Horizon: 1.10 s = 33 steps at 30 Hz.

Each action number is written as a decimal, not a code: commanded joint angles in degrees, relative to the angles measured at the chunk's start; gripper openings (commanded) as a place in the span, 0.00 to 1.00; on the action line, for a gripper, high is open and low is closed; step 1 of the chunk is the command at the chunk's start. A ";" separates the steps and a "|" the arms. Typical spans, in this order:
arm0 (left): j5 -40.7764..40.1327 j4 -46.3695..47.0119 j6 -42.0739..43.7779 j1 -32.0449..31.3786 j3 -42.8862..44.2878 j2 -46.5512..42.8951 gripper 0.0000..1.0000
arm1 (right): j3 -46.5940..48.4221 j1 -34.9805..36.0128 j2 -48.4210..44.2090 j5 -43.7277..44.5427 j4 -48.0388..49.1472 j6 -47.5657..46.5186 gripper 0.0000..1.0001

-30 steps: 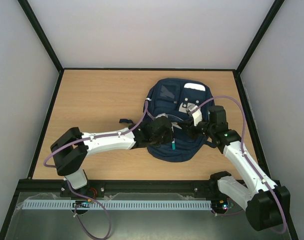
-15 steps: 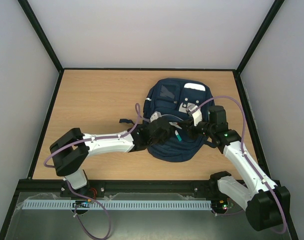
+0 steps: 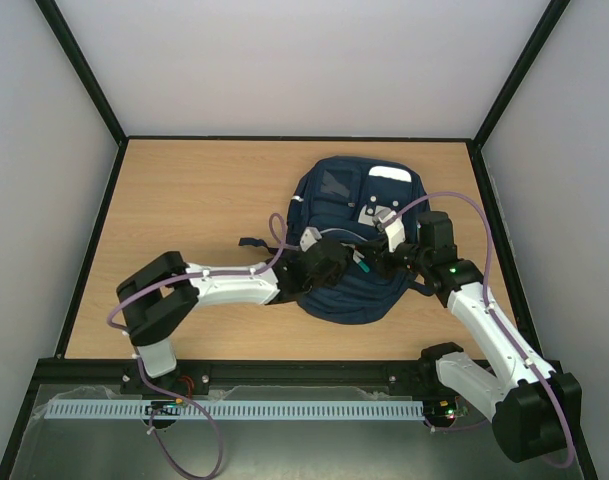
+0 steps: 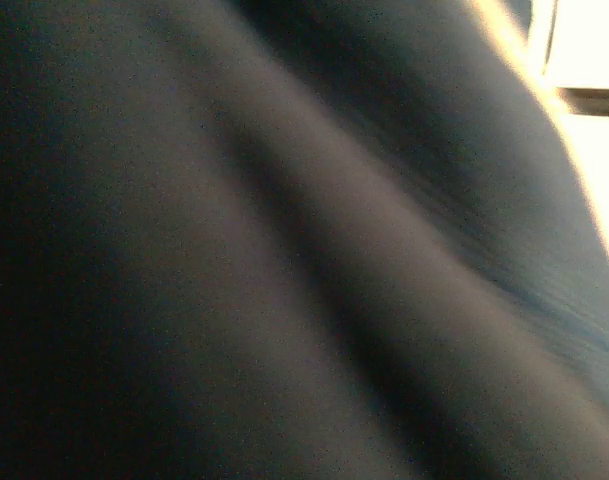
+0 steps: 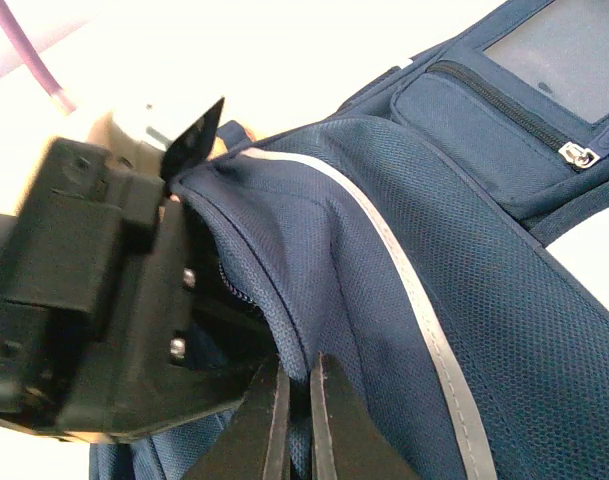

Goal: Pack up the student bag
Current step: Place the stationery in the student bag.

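Navy blue fabric backpack [image 3: 349,195] sits toward the wooden surface [image 3: 184,200], right of centre; right claw [image 5: 301,366] pinches its lip open so left claw [image 3: 342,263] can reach inside, grip state hidden, can't tell

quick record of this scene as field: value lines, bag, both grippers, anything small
bag: student bag, navy, lying on the wooden table
right gripper: closed on the bag's opening edge, it seems
left gripper: at the bag opening, jaws not visible
extra: small teal item at the left gripper's tip, unidentifiable
left wrist view: mostly blurred dark fabric
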 commanded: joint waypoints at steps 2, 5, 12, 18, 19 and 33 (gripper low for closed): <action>-3.03 1.06 -4.00 0.63 2.55 3.64 0.11 | -0.26 -0.22 -1.24 -1.45 0.80 -0.45 0.01; -5.83 -0.63 -4.31 0.81 3.06 3.96 0.12 | -0.28 -0.22 -1.24 -1.35 0.78 -0.53 0.01; -4.97 -0.75 -5.28 1.59 2.84 4.70 0.30 | -0.21 -0.22 -1.11 -1.42 0.80 -0.54 0.01; -3.21 0.06 -3.67 1.48 2.38 3.99 0.39 | -0.27 -0.26 -1.20 -1.27 0.78 -0.53 0.01; -3.32 -0.56 -2.21 1.25 2.90 3.65 0.38 | -0.30 -0.26 -1.20 -1.22 0.80 -0.54 0.01; -4.33 -26.51 8.04 -10.49 1.89 -10.22 0.38 | -0.73 -0.35 -0.05 1.07 1.15 -1.24 0.01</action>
